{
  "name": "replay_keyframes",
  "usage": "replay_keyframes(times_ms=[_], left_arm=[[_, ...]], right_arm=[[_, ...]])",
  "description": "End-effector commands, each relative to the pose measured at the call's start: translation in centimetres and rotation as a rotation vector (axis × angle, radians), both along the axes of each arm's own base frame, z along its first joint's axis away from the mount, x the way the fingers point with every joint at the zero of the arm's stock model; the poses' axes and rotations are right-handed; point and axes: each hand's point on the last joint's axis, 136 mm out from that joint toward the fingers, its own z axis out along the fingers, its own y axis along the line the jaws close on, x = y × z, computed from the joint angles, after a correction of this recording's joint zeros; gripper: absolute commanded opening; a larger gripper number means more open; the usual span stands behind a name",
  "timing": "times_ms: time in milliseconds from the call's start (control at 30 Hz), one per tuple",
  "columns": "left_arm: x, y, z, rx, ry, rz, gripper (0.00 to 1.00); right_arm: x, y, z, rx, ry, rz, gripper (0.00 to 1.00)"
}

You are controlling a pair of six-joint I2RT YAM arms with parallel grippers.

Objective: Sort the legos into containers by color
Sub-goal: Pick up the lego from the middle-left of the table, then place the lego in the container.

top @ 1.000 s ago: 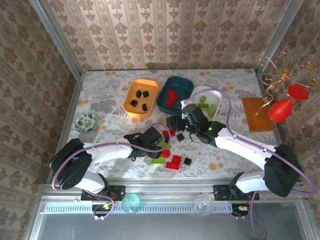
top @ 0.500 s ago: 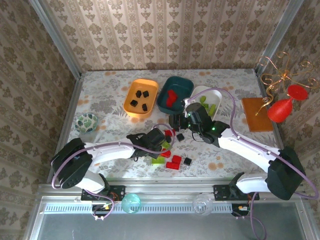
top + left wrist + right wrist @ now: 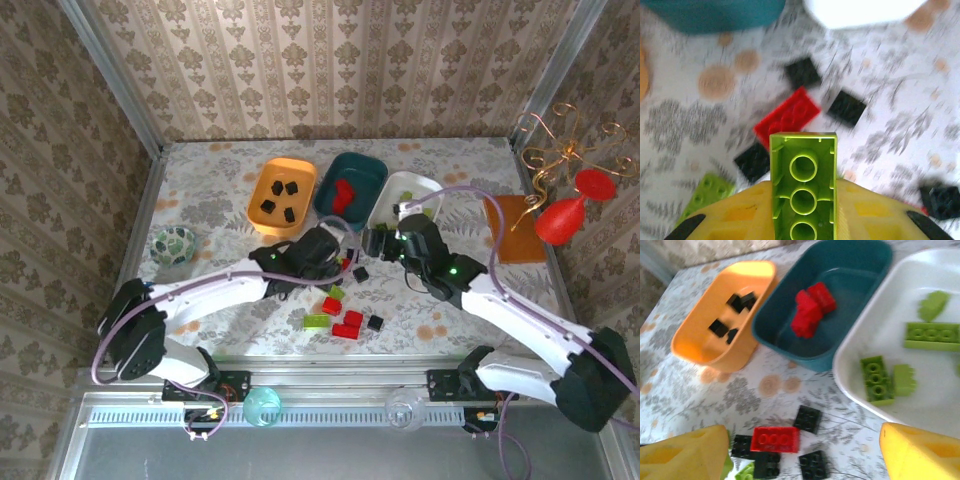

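Lego [image 3: 803, 192], lime-green, between left fingers [image 3: 737, 216]

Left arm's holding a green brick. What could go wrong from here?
The translucent lime-green brick juts well past the fingers of the left gripper; it may pivot or slip. The open right gripper hangs between it and the white plastic tub; the arms could collide. The dark teal tub sits right beside that one; a loose drop could missort.
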Motion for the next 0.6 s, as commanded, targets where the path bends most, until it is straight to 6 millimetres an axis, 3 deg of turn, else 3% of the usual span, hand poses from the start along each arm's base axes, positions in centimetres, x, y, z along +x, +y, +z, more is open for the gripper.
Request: replay_keyframes(times_ms=[0,133,267,400,567], left_arm=[[2.9,-3.9,2.3,-0.082,-0.052,-0.061,0.31],[6.6,-9.3,3.6,-0.125,-0.086,-0.113,0.30],[10.5,-13.5,3.3,-0.146,-0.084,-0.131,0.30],[13.8,-16.0,2.3,-0.173,-0.059,-0.119,0.30],[15.8,-18.3,1.4,-0.189,-0.026,-0.116,0.35]], right_arm=[[-1.2,-3.9,0.4,-0.009,-0.025,-0.148,0.82],[-2.4,-5.5,1.3,0.012,-0.058,-0.179,0.83],[-3.2,-6.3,1.4,0.001,-0.059,-0.193,0.83],[-3.7,-6.6,1.1,0.000,-0.053,-0.187,0.83],[-4.1,-6.0,0.2,0.001,-0.021,-0.153,0.83]])
